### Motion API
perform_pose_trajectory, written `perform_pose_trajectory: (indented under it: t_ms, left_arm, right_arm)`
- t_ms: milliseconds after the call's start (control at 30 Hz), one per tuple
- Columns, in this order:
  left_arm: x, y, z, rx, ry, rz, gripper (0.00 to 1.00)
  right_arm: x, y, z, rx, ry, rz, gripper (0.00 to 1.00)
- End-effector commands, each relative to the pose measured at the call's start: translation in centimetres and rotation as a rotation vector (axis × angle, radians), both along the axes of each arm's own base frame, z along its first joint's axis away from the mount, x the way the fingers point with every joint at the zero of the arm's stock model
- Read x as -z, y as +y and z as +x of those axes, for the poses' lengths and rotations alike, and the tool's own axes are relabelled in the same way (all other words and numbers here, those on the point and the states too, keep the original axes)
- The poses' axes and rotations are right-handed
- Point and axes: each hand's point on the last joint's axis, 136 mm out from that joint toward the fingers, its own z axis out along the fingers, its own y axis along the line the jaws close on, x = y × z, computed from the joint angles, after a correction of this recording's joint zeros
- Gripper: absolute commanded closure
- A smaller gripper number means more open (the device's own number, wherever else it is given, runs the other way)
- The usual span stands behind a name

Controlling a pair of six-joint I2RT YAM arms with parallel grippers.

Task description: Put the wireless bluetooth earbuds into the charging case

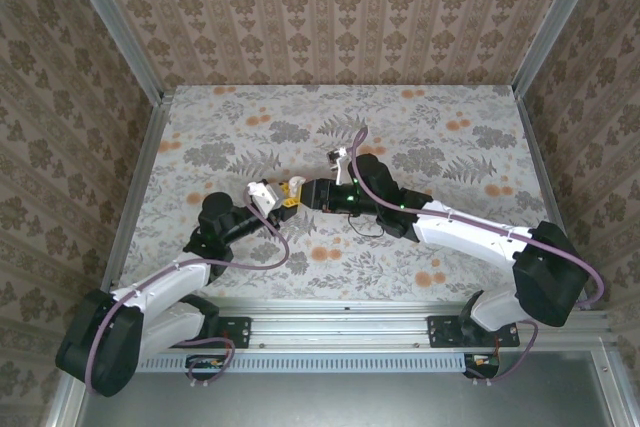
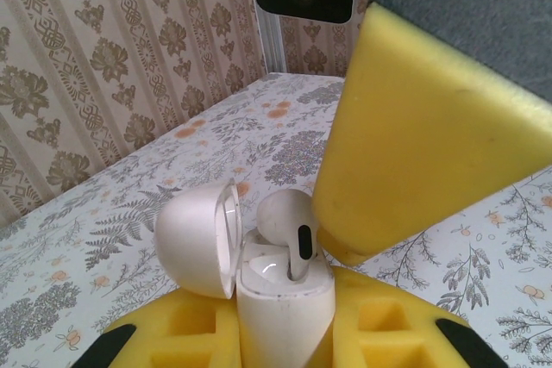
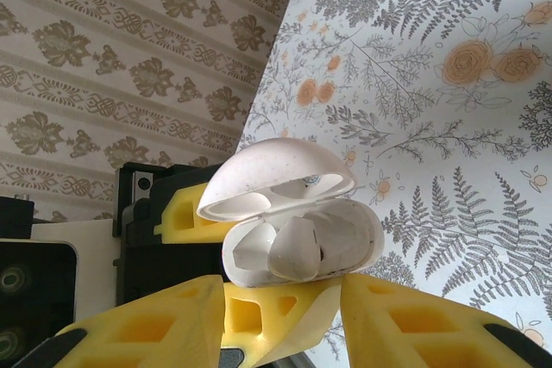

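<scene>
Patterned wallpaper (image 1: 330, 7) closed in three sides, and the table (image 1: 440, 137) under my arms carried a print of grey ferns and orange flowers. My two arms met near the middle of that table, tips almost nose to nose.

My left fingers (image 1: 283, 197) were closed on the charging case (image 2: 285, 308) — their yellow foam pads pressed against its two sides in the left wrist view, holding it upright. The lid (image 2: 198, 239) stood open, swung off to the left there, with its hollow facing the case body.

One of the wireless bluetooth earbuds (image 2: 289, 226) sat in the right-hand socket. Its stem was down inside, and its rounded head with the dark oval rose above the rim, tilted a little. The socket beside it looked glossy; I could not tell what lay in it.

My right fingers (image 1: 303, 193) stood apart, holding nothing. In the right wrist view their two yellow pads came in from the bottom corners, and the open case (image 3: 345, 239) with its earbud (image 3: 293, 252) lay just past their tips. From the left wrist, one of those pads hung over the case from the upper right, its lower edge right against the earbud's head — whether touching or a hair off, I could not tell.
</scene>
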Motion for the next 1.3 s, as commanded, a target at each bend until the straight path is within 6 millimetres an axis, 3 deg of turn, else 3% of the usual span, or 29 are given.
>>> perform_pose_trajectory:
  t_ms: [0, 533, 1267]
  left_arm:
    - [-0.5, -0.2, -0.4, 0.012, -0.021, -0.008, 0.91]
    - [-0.6, -0.3, -0.3, 0.016, -0.014, -0.01, 0.91]
    - [-0.9, -0.5, -0.3, 0.024, -0.013, -0.011, 0.91]
  right_arm:
    - [-2.0, 0.4, 0.6, -0.004, -0.032, 0.056, 0.61]
    - [-3.6, 0.3, 0.8, -0.008, -0.073, 0.089, 0.68]
    - [-3.4, 1.0, 0.9, -0.041, -0.074, 0.081, 0.65]
